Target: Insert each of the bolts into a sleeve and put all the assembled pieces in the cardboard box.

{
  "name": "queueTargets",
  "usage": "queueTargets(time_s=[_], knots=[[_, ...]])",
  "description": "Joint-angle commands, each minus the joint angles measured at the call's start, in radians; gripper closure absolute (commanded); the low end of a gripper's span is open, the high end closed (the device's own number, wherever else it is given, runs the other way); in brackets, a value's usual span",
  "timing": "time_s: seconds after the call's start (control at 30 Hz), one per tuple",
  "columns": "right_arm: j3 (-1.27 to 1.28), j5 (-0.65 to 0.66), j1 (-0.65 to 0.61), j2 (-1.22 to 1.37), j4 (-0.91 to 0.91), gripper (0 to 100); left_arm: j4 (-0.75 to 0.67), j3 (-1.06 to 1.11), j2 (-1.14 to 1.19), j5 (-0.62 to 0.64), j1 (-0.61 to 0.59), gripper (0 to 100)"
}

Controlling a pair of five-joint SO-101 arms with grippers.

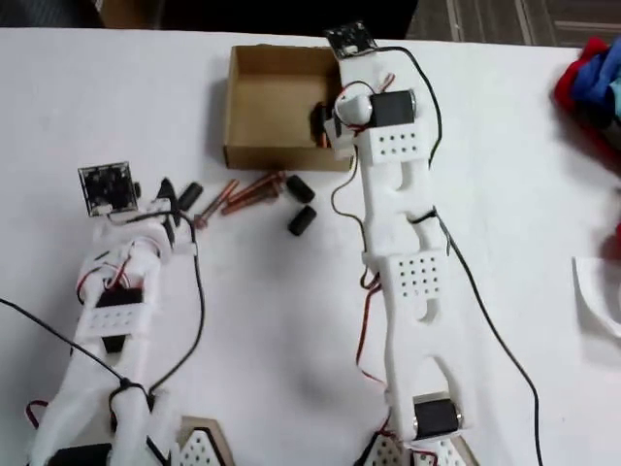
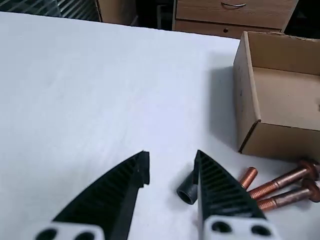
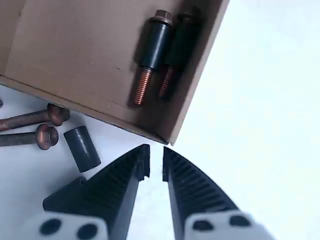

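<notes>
In the high view the right arm point(image 1: 398, 146) lies over one side of the cardboard box point(image 1: 267, 107) and hides what is inside there. In the left wrist view a finger point(image 2: 220, 195) of the left gripper point(image 2: 171, 167) covers part of a black sleeve point(image 2: 186, 191) and the end of one bolt point(image 2: 247, 177). In the right wrist view two loose bolts point(image 3: 30, 119) are cut off at the edge. The second piece point(image 3: 177, 45) in the box sits in shadow, hard to see.

Coppery metal bolts point(image 3: 27, 119), matt cardboard box point(image 3: 75, 50)
</notes>
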Motion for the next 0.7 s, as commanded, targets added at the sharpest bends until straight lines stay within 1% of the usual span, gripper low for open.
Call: queueTargets(time_s=[0.0,0.1,0.17,0.27,0.3,0.37,0.47,0.57,0.67], knots=[[0.054,0.005,-0.016,-0.139,0.030,95.5,-0.023,-0.022,0.000,0.000,-0.011,83],[0.249,0.005,-0.073,-0.280,0.030,95.4,-0.021,-0.022,0.000,0.000,-0.011,83],[0.434,-0.006,-0.122,-0.412,0.030,95.4,-0.020,-0.022,0.000,0.000,-0.011,83],[0.729,-0.129,-0.188,-0.625,0.025,95.4,-0.021,-0.022,0.000,0.000,-0.011,83],[0.812,-0.175,-0.197,-0.685,0.022,95.4,-0.021,-0.022,0.000,0.000,-0.011,83],[0.956,-0.241,-0.199,-0.777,-0.041,95.4,-0.021,-0.022,0.000,0.000,-0.011,83],[1.135,-0.267,-0.183,-0.832,-0.185,95.4,-0.023,-0.022,0.000,0.003,-0.028,83],[1.255,-0.287,-0.197,-0.819,-0.292,95.1,-0.025,-0.027,0.000,0.006,-0.089,83],[1.306,-0.361,-0.222,-0.765,-0.366,89.6,-0.025,-0.038,0.000,0.006,-0.158,83]])
